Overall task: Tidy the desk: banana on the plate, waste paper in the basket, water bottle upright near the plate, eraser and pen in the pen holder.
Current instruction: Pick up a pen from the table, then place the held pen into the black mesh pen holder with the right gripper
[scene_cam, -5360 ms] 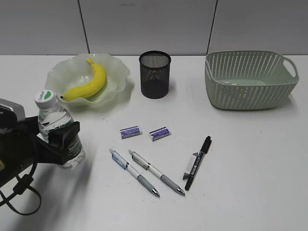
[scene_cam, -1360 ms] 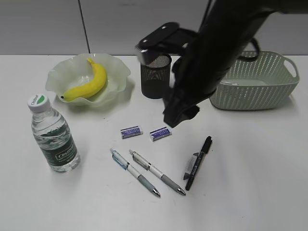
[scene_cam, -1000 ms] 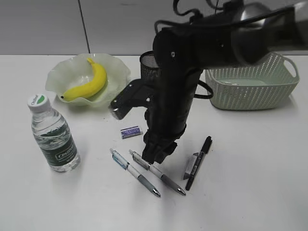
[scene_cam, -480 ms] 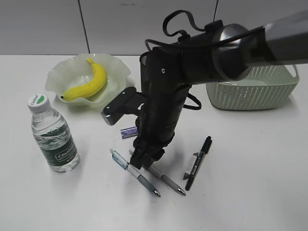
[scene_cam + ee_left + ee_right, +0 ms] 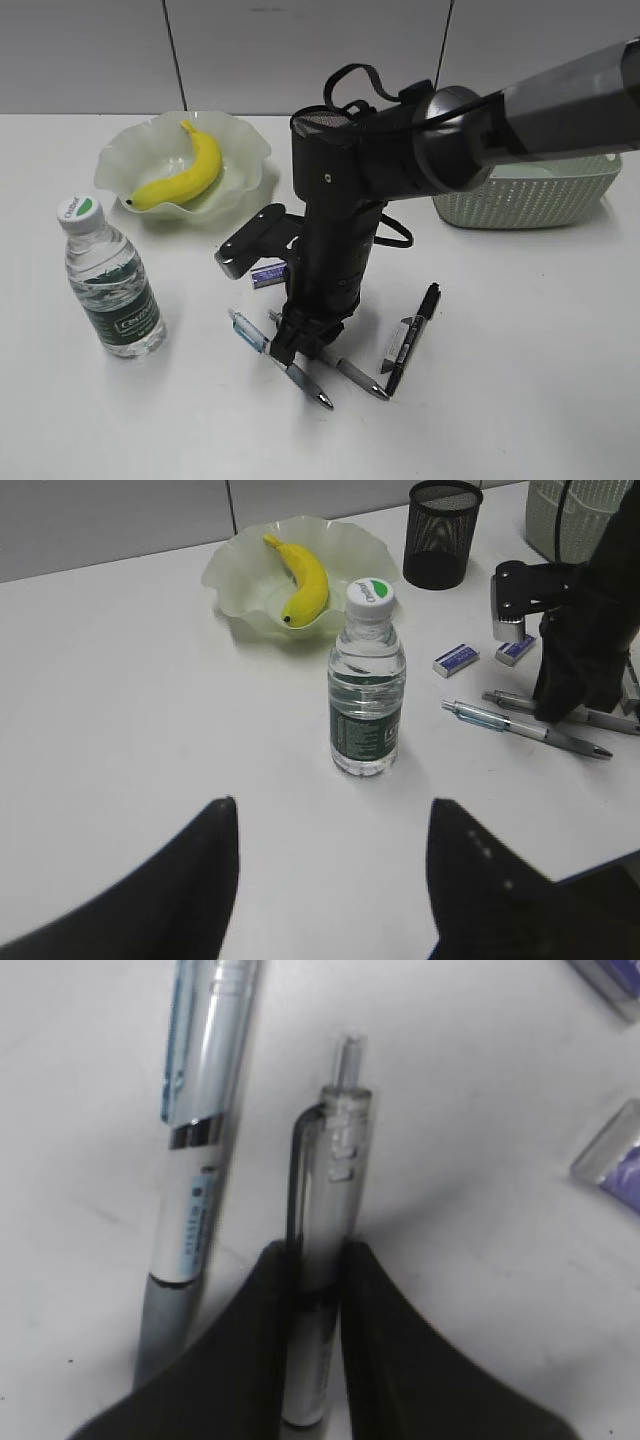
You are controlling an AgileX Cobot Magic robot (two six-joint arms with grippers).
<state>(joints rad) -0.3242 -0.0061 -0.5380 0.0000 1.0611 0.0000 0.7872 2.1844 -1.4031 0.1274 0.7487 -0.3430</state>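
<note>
Glossy clear plastic water bottle, black metal mesh pen holder, matt white desk.

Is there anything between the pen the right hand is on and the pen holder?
The right hand has its fingers on both sides of the grey pen. Two erasers lie on the desk between it and the pen holder, low enough to lift over. Nothing tall shows on that path.

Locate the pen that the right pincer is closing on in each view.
Exterior: the grey-clip pen lies low at centre, its upper half partly hidden under the right pincer.
Left wrist: at the right edge, partly behind the arm.
Right wrist: centre frame, between the fingers.
Shared landmark: the blue-clip pen alongside.
</note>
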